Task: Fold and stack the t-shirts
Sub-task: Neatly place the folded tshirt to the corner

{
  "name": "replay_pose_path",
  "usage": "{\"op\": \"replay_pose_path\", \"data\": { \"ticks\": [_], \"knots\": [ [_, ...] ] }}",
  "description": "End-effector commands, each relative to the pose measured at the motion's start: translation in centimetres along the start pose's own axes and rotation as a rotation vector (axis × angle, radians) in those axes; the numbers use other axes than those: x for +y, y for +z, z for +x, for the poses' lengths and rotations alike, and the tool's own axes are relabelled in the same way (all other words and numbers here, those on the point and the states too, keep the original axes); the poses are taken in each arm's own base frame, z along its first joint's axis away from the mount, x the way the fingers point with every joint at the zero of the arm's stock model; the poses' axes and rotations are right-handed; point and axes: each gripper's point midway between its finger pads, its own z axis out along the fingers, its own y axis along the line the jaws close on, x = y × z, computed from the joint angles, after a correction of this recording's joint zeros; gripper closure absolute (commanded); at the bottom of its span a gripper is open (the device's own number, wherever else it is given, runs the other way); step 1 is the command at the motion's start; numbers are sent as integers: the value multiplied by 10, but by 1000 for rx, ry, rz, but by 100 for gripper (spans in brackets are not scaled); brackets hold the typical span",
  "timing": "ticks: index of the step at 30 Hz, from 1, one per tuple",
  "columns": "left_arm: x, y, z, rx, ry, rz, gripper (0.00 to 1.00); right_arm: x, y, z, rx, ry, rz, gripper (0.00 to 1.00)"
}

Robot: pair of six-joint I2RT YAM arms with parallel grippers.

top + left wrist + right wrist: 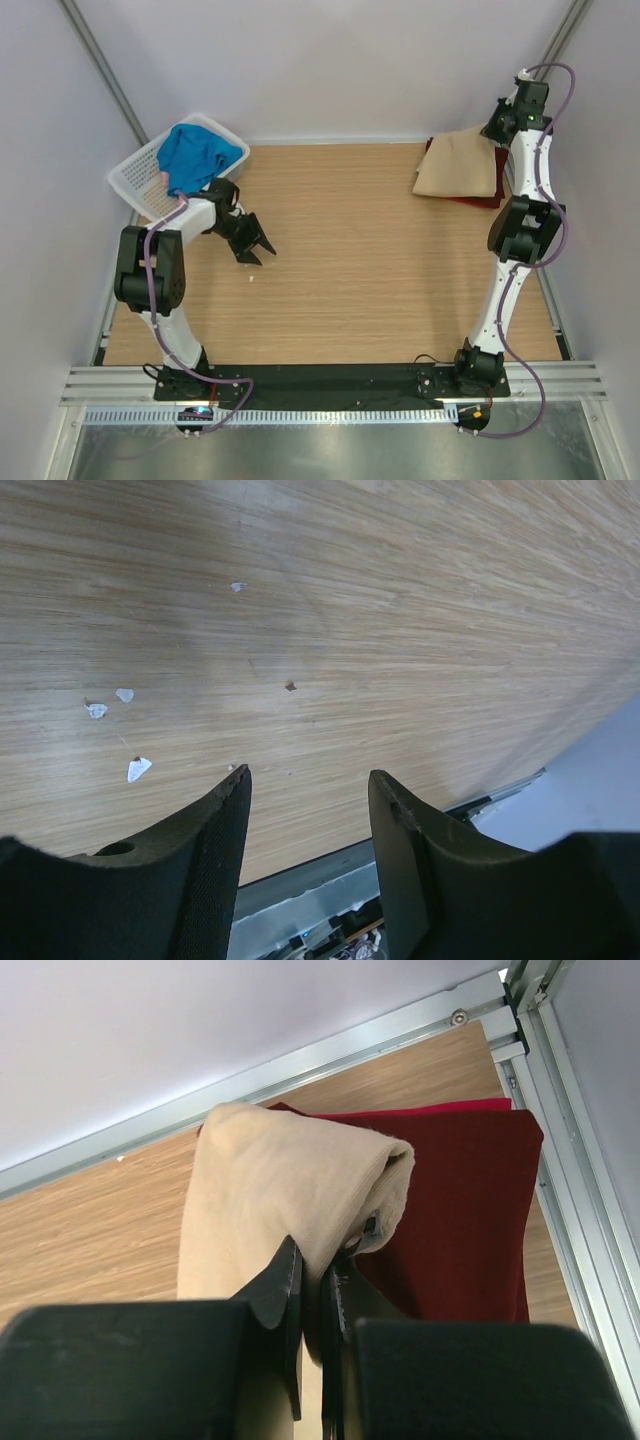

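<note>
Right wrist view: the right fingers (293,1272) are pressed almost together, with a fold of the tan t-shirt (285,1175) pinched between their tips. The tan cloth bulges up and over the tips in a rounded roll. Beneath it, toward 3 o'clock, lies the maroon t-shirt (465,1220), flat on the counter (90,1250) and reaching close to the metal rail (570,1200) at the edge.

From the top external camera, that tan t-shirt (458,165) sits as a folded pile at about 2 o'clock on the counter (370,260), with slivers of the maroon t-shirt (478,201) showing under its near and far edges.

On the left wrist camera, the left fingers (230,805) are partly open and grip nothing; bare wood and a few small white scraps (125,695) lie below them. Seen from above, they hang at about 9 o'clock. Beyond them, at 10 o'clock, a white lattice basket (135,185) holds the crumpled blue t-shirt (200,152).
</note>
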Motion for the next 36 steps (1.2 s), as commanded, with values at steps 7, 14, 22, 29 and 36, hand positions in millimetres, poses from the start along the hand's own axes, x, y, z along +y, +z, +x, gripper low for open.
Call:
{"op": "replay_pose_path", "data": {
  "ticks": [7,14,22,29,36],
  "knots": [
    [-14,-1,-4,18,23,37,48,-25,28,-15,-95,11,16,99],
    [-17,2,-8,32,18,48,48,-59,58,10,-59,34,72,99],
    [-21,3,-10,40,13,54,49,-93,64,24,-28,52,173,83],
    [-25,6,-10,47,10,66,49,-108,50,20,-14,31,222,74],
    [-37,14,-3,38,65,58,50,-113,13,-2,-31,52,309,43]
  ]
}}
